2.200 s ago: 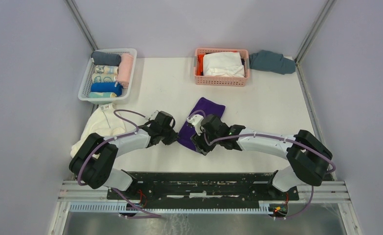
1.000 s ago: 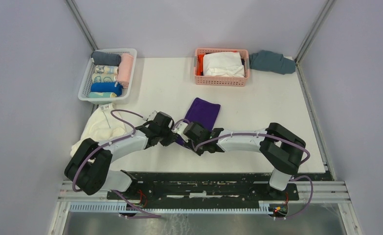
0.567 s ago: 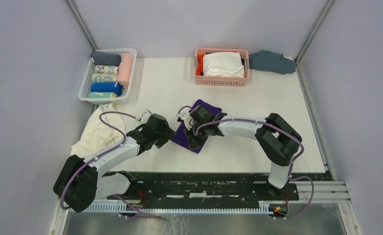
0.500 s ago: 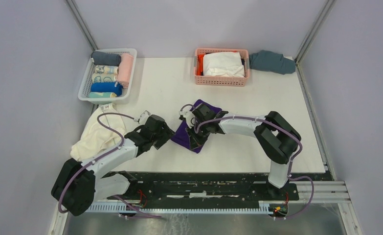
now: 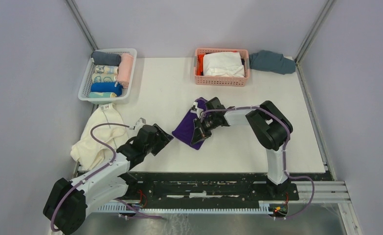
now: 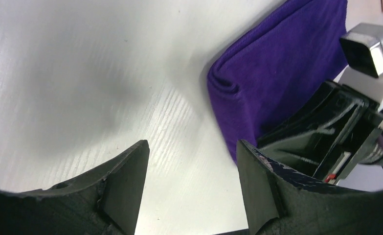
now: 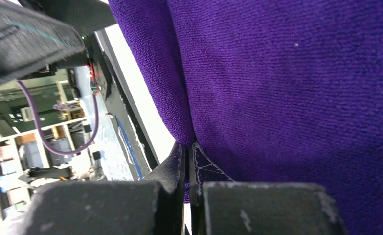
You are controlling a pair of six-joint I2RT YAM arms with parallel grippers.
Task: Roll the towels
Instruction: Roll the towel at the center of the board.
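Two grippers: right gripper (image 7: 189, 149) clamped on the purple towel (image 5: 183, 128); left gripper (image 6: 191, 155) gapes empty just beside it.

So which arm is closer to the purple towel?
Right. The right fingers pinch the purple towel; the left fingers are open beside it, not touching.

The purple towel (image 7: 287, 73) is soft, matt cloth with a fine nubbly pile. The bench (image 6: 81, 73) is smooth white with a faint grain and a dull sheen. The left claw (image 6: 191, 152) has matt black fingers (image 6: 258, 191), scuffed pale along their edges.
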